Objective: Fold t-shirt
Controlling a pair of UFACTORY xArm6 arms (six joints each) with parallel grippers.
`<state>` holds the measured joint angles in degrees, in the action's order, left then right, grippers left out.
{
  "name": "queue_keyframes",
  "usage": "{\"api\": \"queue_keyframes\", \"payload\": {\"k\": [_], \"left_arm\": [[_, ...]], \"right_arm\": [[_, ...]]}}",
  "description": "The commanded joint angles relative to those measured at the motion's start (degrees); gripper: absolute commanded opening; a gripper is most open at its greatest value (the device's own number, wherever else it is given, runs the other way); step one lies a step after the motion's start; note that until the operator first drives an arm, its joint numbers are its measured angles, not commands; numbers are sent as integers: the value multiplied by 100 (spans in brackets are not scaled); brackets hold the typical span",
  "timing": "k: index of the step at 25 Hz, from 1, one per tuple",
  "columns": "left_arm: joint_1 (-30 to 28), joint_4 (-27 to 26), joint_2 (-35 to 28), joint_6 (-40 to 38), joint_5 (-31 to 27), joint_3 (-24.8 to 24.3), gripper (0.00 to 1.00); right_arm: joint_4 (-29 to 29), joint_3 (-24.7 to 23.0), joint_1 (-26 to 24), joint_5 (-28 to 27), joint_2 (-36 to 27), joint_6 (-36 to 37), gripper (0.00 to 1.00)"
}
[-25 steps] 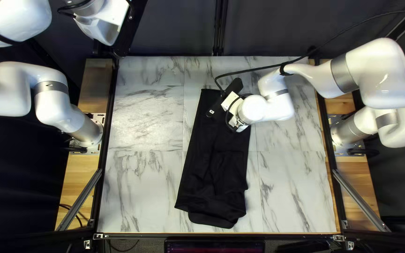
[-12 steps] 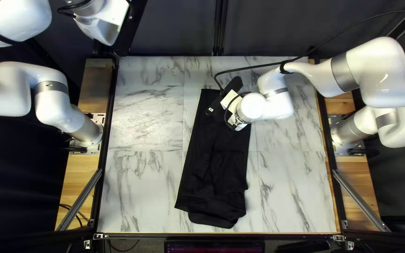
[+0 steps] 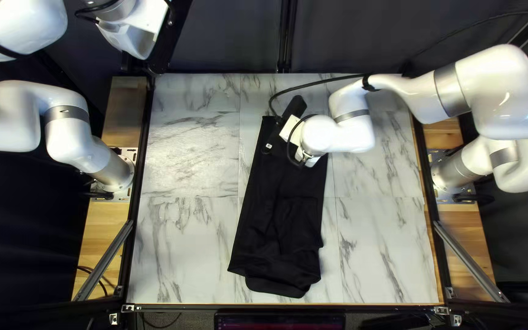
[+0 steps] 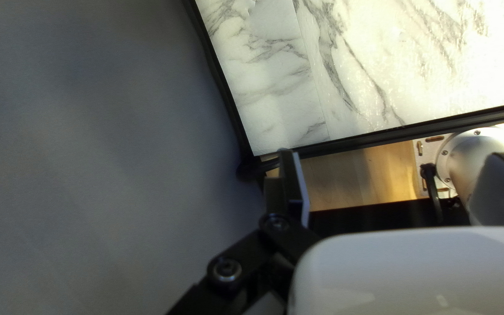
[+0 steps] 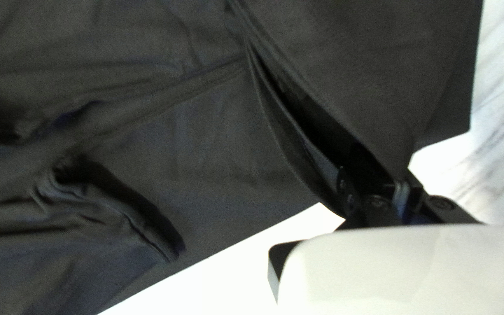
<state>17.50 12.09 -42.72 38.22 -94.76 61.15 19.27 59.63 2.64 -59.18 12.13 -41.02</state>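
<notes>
Fold in hand, by my reading: side folds look roughly made, and the far-end cloth is being gathered or straightened before the cross fold. Right tool (image 5: 401, 184) is clenched on a lifted edge of the t-shirt (image 3: 279, 211), near the counter's (image 3: 184, 159) far edge. Left tool (image 4: 393, 154) is released, fingers well spread, past the counter's far left corner; idle.

Next move likely wants a low, steady carry, grip kept, then the layer laid flat. Pulling hard could drag the lower layers askew.

The garment: black, a long narrow panel on the counter's middle, running from near its far edge to near its near edge. Layers part in a dark slot leading into the right tool. Creases run through the cloth, plus a crumpled opening (image 5: 118, 195), perhaps a sleeve end. End by the counter's near edge is uneven, a rounded flap poking out. Probably wants smoothing later.
</notes>
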Motion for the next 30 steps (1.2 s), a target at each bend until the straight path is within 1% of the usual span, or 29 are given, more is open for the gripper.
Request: {"api": "queue_keyframes", "payload": {"k": [1,4,10,15,20,23,26,30], "left_arm": [[0,0,0,0,0,0,100],[0,0,0,0,0,0,100],[0,0,0,0,0,0,100],[0,0,0,0,0,0,100],[0,0,0,0,0,0,100],[0,0,0,0,0,0,100],[0,0,0,0,0,0,100],[0,0,0,0,0,0,100]], "right_arm": [[10,134,10,-321,-16,236,0],[23,169,-5,-402,-28,369,0],[64,127,-62,-292,-5,567,0],[113,119,-104,-425,-101,775,0],[157,229,-78,-561,-15,921,5],[133,283,-38,-477,104,960,9],[97,303,7,-329,225,973,8],[83,301,35,-314,281,1038,9]]}}
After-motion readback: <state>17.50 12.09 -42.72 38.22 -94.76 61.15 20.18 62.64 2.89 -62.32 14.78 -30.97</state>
